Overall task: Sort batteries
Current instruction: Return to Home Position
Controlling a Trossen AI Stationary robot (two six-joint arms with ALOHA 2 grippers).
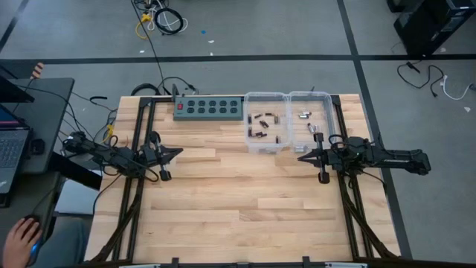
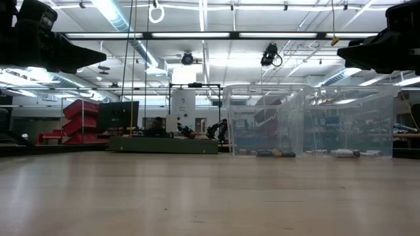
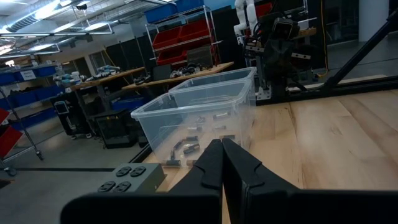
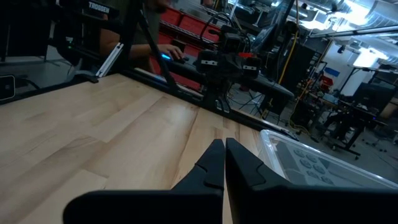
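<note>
Spanning most of the high view, the pale wooden plank desk [image 1: 238, 208] carries everything else. The dark left arm [image 1: 111, 152] lies along one side of it and the dark right arm [image 1: 387, 158] along the other, both held above the boards. The left gripper [image 1: 177, 152] and the right gripper [image 1: 302, 157] point toward each other across the middle of the desk, well apart. In each wrist view the fingers are pressed together with nothing between them: the left gripper [image 3: 222, 149] faces the bins and the right gripper [image 4: 224, 149] faces bare wood.

Two clear plastic bins stand side by side, touching, at the far right part of the desk. The bin nearer the strip [image 1: 265, 94] holds several dark cylindrical batteries [image 1: 260, 119] scattered on its floor. The bin nearer the right arm [image 1: 310, 93] holds a few silvery cylindrical batteries [image 1: 304, 115]. Just beside the bins, along the far edge, lies the green power strip with dark sockets [image 1: 211, 109].

Off the desk, near the left arm, a person's hand [image 1: 18, 237] rests on a mouse.
</note>
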